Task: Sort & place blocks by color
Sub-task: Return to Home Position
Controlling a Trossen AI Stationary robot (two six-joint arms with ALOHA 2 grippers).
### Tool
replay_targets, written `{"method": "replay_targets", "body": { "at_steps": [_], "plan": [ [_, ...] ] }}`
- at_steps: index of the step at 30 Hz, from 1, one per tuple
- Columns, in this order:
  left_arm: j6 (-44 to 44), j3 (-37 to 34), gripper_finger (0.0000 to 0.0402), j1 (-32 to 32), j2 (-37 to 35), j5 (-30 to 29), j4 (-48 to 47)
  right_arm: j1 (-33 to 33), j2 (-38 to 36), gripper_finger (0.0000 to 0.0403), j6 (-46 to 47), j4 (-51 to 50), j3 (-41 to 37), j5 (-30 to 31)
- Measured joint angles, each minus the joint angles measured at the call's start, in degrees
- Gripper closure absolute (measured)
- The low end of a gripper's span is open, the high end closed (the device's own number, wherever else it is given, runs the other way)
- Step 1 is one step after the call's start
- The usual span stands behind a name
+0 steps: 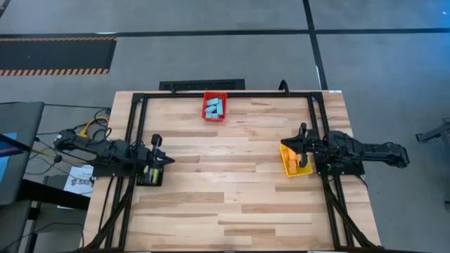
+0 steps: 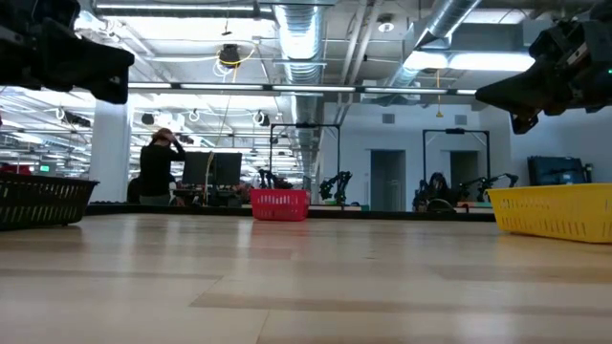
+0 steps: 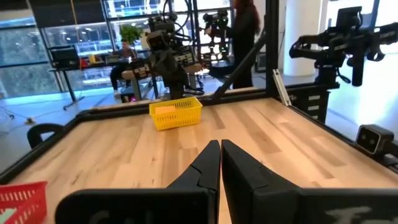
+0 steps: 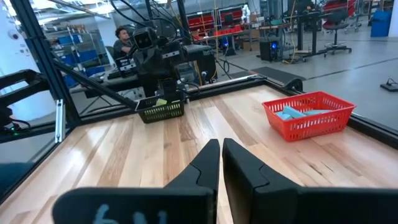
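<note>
At the pale wooden table's [image 1: 232,183] left edge the left gripper [image 3: 219,145], dark fingers [image 3: 204,169] pressed together, hangs above the black mesh bin [image 1: 140,177] holding yellow-green blocks [image 1: 150,172], light-blue blocks [image 1: 214,107] fill the red mesh bin [image 1: 214,119] at the far middle, and the right gripper [image 4: 221,143], likewise closed, hangs above the yellow mesh bin [image 1: 285,160] of orange blocks [image 1: 293,165].

Middle of the table [image 1: 232,176] is open wood from the near edge up to the red bin [image 1: 214,118] at far-edge centre, so a straight pass side to side meets nothing. Left gripper [image 3: 219,144] hangs over the black bin [image 1: 150,183] at the left edge, right gripper [image 4: 220,143] over the yellow bin [image 1: 284,160] at the right edge, both jaws closed and pointing inward. Black frame rails [image 1: 260,94] fence the far edge and both sides.
</note>
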Motion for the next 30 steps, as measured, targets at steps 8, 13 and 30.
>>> {"method": "replay_targets", "body": {
  "at_steps": [8, 13, 30],
  "plan": [
    [-1.9, 0.0, 0.0401, 0.0, 0.0, 0.0, 0.0, 0.0, 0.0, 0.0360, 0.0, 0.0, 0.0, 0.0],
    [-2.0, 0.0, 0.0401, 0.0, 0.0, 0.0, 0.0, 0.0, 0.0, 0.0360, 0.0, 0.0, 0.0, 0.0],
    [-2.1, 0.0, 0.0401, 0.0, 0.0, 0.0, 0.1, 0.0, 0.0, 0.0359, 0.0, 0.0, 0.0, 0.0]
  ]
}}
